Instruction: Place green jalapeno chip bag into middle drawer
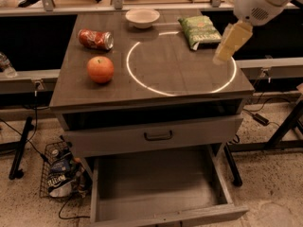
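The green jalapeno chip bag (199, 30) lies flat on the cabinet top at the back right. The middle drawer (156, 186) is pulled out at the bottom of the cabinet, its grey floor bare. My gripper (228, 45) hangs from the white arm at the upper right, over the right edge of the cabinet top, just right of and in front of the bag, not touching it.
A crushed red soda can (95, 38), an orange-red apple (100, 69) and a white bowl (142, 17) sit on the cabinet top (156, 74). A shut drawer front with a dark handle (158, 136) is above the open drawer. A wire basket (60, 170) stands on the floor at the left.
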`<action>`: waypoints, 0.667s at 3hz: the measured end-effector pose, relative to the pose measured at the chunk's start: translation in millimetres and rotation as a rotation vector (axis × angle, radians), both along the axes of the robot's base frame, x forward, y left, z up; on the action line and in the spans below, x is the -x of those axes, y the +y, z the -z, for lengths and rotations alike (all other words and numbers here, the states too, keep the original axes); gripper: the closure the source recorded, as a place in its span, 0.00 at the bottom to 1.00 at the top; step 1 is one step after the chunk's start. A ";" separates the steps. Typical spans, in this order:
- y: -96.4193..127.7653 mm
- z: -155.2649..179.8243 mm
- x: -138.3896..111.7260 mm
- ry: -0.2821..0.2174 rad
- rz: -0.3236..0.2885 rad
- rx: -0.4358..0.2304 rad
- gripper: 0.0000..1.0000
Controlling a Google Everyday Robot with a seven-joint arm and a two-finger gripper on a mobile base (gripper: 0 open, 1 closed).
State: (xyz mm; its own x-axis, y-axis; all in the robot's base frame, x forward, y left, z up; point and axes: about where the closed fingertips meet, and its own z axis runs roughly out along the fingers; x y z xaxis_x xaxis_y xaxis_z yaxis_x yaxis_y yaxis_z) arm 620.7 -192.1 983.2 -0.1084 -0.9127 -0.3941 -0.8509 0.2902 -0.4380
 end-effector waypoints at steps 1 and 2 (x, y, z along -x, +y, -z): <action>-4.9 0.9 -69.0 -0.039 0.034 -0.042 0.00; -5.3 -8.3 -67.0 -0.055 0.032 -0.046 0.00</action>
